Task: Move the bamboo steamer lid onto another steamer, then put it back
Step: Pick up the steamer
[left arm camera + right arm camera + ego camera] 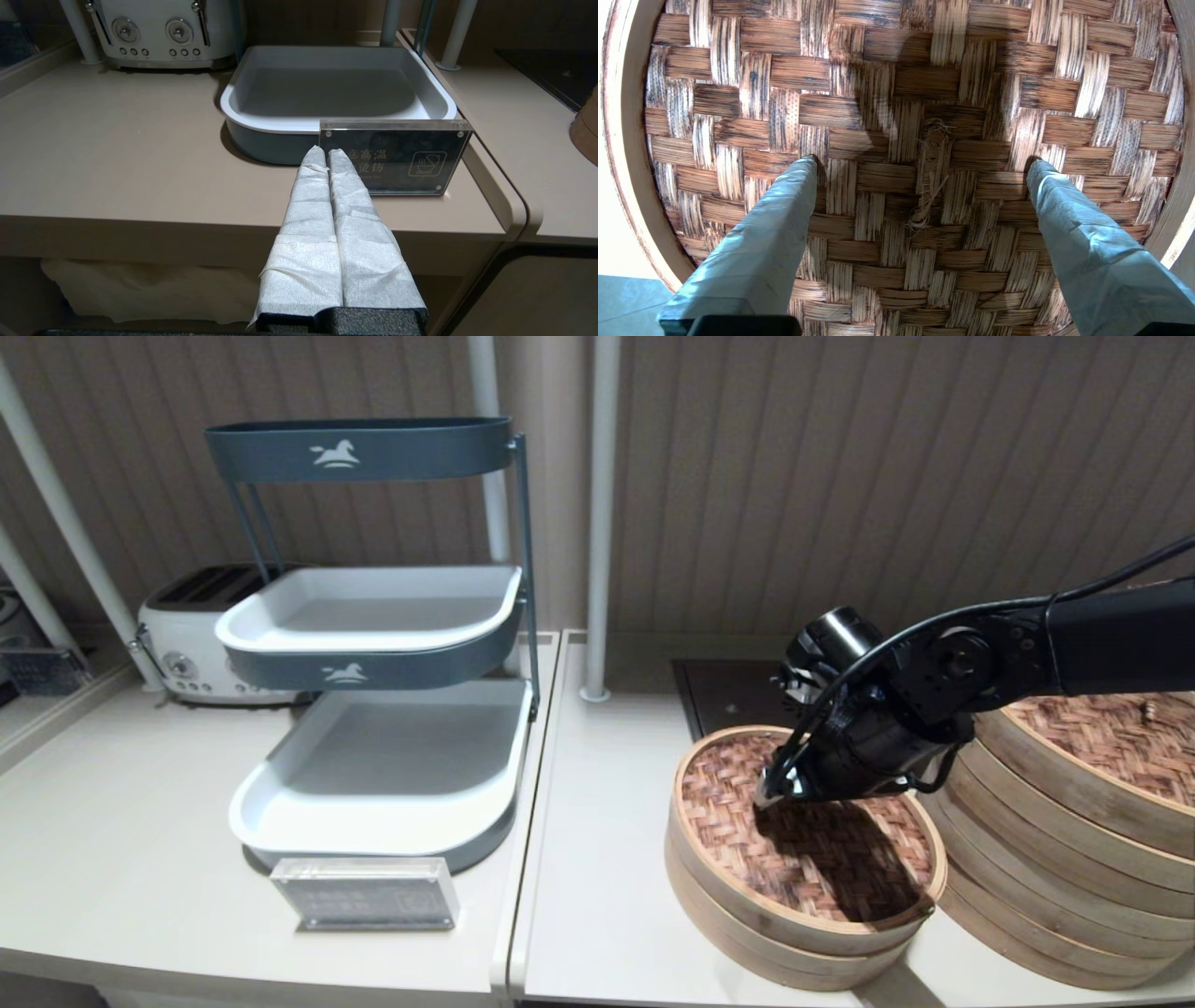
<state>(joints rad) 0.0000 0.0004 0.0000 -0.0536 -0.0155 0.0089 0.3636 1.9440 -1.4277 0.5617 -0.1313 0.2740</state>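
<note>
Ribbed brown wall [840, 476], beige counters [112, 859]

dim warm light; arm shadow on woven lid [747, 821].

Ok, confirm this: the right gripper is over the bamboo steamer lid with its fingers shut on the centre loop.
Not quite. The right gripper is over the bamboo steamer lid, but its fingers are spread wide, one on each side of the loop handle, not shut on it. The right wrist view shows this.

Tall steamer [1074, 859] crowds lid [803, 845] on right; counter [597, 896] left open
</note>
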